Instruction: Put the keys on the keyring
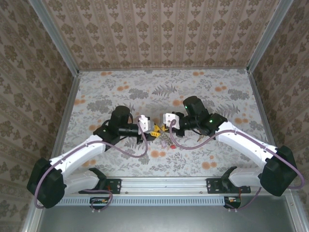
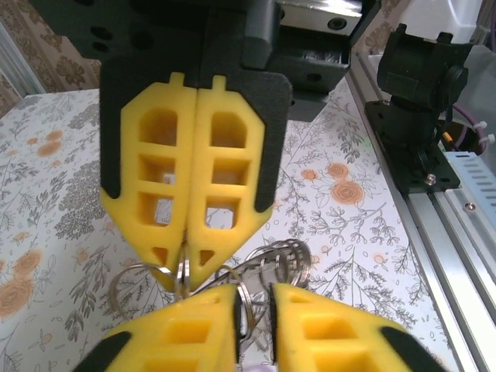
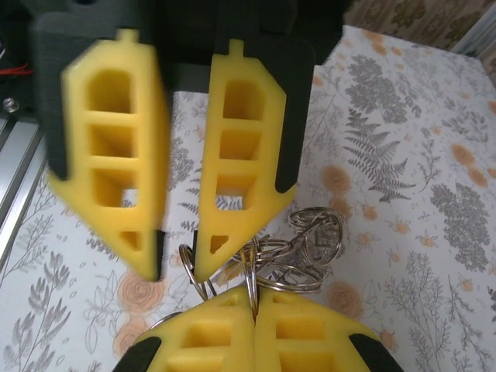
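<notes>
Over the middle of the flowered table, my left gripper (image 1: 157, 129) and right gripper (image 1: 165, 128) meet tip to tip above a bunch of silvery wire rings (image 1: 164, 137). The right gripper (image 3: 253, 301) is shut on one upright ring of this keyring bunch (image 3: 253, 279). The same grip shows in the left wrist view, right gripper (image 2: 184, 275). My left gripper (image 2: 254, 301) stands narrowly open, and a ring (image 2: 245, 306) in the gap leans on its left finger. More rings (image 2: 293, 260) fan out behind. A brassy sliver (image 3: 225, 272) may be one of the keys. The keys are otherwise hidden among the rings.
The metal rail (image 2: 453, 217) and the right arm's black base (image 2: 418, 101) lie close on the near side. Patterned walls (image 1: 159, 34) close in the table on three sides. A small brassy object (image 1: 200, 138) lies on the cloth by the right forearm.
</notes>
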Motion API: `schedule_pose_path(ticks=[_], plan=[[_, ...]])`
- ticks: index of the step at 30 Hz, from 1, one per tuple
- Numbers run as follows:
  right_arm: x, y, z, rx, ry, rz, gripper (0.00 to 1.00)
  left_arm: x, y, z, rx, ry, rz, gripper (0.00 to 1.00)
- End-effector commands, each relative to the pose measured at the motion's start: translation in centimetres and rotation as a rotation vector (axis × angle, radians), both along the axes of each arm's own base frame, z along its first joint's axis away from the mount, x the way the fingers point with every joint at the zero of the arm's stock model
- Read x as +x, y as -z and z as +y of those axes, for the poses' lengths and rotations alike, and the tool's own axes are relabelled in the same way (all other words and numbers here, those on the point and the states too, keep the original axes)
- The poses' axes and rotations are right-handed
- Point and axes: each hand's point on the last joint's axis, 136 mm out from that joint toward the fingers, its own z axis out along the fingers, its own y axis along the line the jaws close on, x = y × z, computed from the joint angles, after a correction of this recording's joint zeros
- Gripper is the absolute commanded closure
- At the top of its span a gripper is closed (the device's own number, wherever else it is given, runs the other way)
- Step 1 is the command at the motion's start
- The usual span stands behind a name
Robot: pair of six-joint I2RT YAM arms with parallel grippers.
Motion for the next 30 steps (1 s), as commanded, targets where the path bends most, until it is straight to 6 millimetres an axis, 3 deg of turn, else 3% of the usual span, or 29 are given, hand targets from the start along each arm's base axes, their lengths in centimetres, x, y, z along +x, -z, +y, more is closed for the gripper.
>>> schedule_pose_path(ticks=[1, 10, 16, 23, 30], plan=[[1.1, -3.6, 1.0, 0.143, 0.037, -0.083, 1.00, -1.8, -0.2, 0.1, -0.016, 0.043, 0.026, 0.75], [2.3, -3.4, 0.7, 0.169, 0.109, -0.100, 1.00, -3.7, -0.5, 1.2, -0.029, 0.055, 0.046, 0.60], [2.6, -3.8, 0.7, 0.198, 0.133, -0.108, 1.00, -4.2, -0.2, 3.2, 0.018, 0.024, 0.034, 0.59], [1.7, -3.9, 0.9, 0.208, 0.088, -0.106, 1.00, -2.0, -2.9, 5.1, -0.076, -0.110, -0.049, 0.59], [1.1, -3.8, 1.1, 0.174, 0.043, -0.105, 1.00, 1.2, -3.8, 4.5, -0.066, -0.204, -0.093, 0.62]])
